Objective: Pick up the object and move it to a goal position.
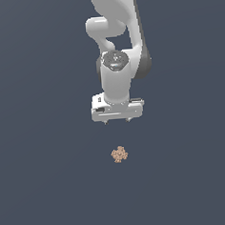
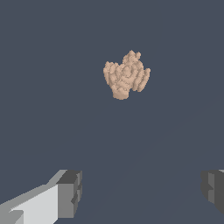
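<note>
The object (image 1: 119, 154) is a tiny tan-orange knobbly cluster lying alone on the dark blue-grey floor. The wrist view shows it (image 2: 126, 75) with rounded lobes, apart from the fingers. My white gripper (image 1: 117, 120) hangs above and behind it in the exterior view, not touching it. Its two fingertips (image 2: 70, 192) stand wide apart, so it is open with nothing between them. The white arm rises behind the gripper.
A flat dark blue-grey floor (image 1: 48, 186) spreads all round the object. No other objects, containers or edges show in either view. No goal marker is visible.
</note>
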